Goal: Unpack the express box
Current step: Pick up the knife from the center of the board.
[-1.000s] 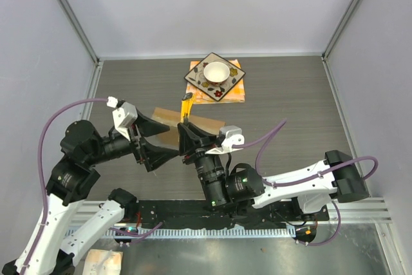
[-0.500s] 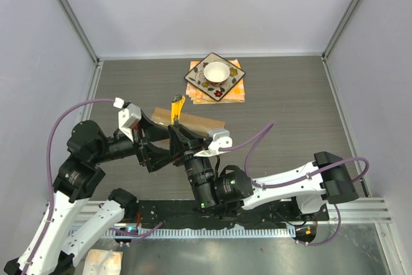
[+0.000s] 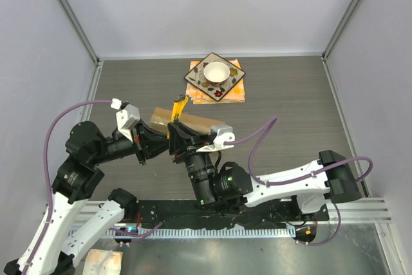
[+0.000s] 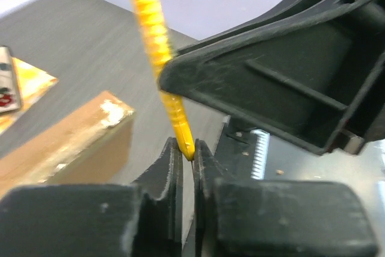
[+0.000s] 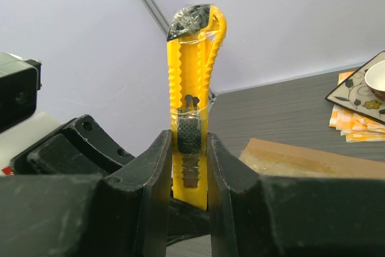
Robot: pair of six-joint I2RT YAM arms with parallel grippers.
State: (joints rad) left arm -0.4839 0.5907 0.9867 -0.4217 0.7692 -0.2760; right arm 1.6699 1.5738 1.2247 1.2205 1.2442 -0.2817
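The express box (image 3: 196,122) is a flat brown cardboard box lying on the dark table (image 3: 290,107), partly hidden by both grippers. My right gripper (image 3: 183,134) is shut on a yellow utility knife (image 3: 178,107) and holds it upright, blade end down. The right wrist view shows the jaws (image 5: 189,142) pressed on the knife (image 5: 192,58) at its black slider. My left gripper (image 4: 186,148) is shut on the lower tip of the knife (image 4: 153,34), just under the right gripper's finger (image 4: 271,82). One corner of the box (image 4: 66,142) shows to the left.
A square patterned plate (image 3: 196,76) with a white bowl (image 3: 215,71) sits on an orange napkin (image 3: 237,92) at the back of the table. Grey walls close in the left, back and right sides. A metal rail (image 3: 257,214) runs along the near edge.
The left gripper has closed from wide open onto the knife's lower end. The right arm has carried the knife a little to the left.
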